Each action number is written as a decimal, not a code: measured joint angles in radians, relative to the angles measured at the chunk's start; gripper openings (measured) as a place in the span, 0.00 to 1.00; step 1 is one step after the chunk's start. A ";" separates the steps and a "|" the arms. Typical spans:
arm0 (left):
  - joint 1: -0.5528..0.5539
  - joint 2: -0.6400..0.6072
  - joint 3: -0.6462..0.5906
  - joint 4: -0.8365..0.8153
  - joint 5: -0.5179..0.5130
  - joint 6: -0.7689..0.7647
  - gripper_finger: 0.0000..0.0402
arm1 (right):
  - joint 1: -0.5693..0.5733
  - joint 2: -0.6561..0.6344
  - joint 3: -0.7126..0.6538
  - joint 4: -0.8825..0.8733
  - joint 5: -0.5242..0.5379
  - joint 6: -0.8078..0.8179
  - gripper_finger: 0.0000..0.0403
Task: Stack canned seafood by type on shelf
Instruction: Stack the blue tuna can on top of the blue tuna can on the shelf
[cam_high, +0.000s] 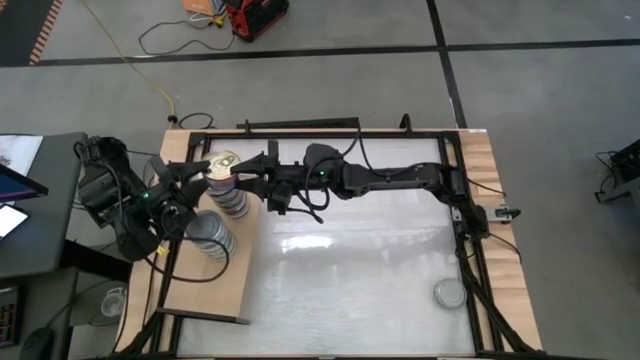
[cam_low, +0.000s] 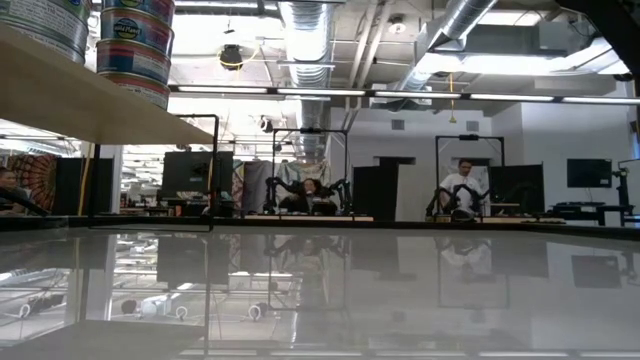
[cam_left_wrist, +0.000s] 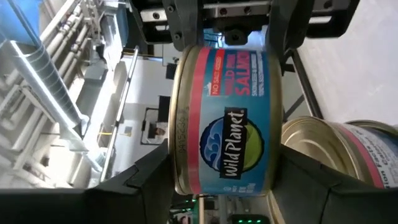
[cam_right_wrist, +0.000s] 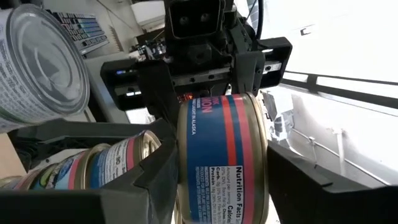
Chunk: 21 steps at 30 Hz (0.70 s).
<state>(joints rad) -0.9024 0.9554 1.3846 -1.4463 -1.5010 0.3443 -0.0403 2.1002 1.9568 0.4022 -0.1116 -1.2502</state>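
– Left gripper (cam_high: 203, 170) first: what has it got?
– It sits over the shelf's back corner. Its two dark fingers (cam_left_wrist: 146, 183) lie against the opposite flat faces of a salmon tin (cam_left_wrist: 227, 118), about half open, with the tin filling the gap between them.
– And the right gripper (cam_high: 250, 178)?
– It reaches in from the other side and meets the same tin head-on. Its fingers (cam_right_wrist: 155, 180) also bracket the tin, flush against it. So both grippers have hold of the one tin, which is held on edge in their wrist views, the blue and red label facing each camera.
– Where is the tin relative to the rest?
– From above, its gold pull-tab top shows right over a stack of gold-topped tins (cam_high: 230, 200). I cannot tell whether it touches the tin below.
– Anything next to that stack?
– A stack of silver-topped tins (cam_high: 212, 235), just beside it, nearer the front. Both stand on the shelf (cam_high: 215, 290), a light wooden board at the table's left edge.
– Farther off?
– One lone tin (cam_high: 450, 293) lies on the white table (cam_high: 350, 270), well apart, near the front right corner. Beyond the table, a seated person (cam_low: 462, 185) shows in the room.
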 joint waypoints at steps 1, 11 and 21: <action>0.000 0.000 0.000 0.000 0.006 -0.006 0.57 | -0.003 0.000 0.000 -0.001 0.000 0.008 0.57; 0.000 0.005 0.000 0.018 0.040 -0.029 0.80 | -0.011 0.000 0.000 0.006 0.001 0.049 0.57; -0.064 0.002 0.000 0.138 0.060 0.013 0.83 | -0.021 0.000 0.000 0.007 0.007 0.088 0.57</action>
<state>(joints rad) -0.9659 0.9573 1.3846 -1.3078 -1.4406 0.3576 -0.0616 2.1006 1.9564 0.4091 -0.1044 -1.1617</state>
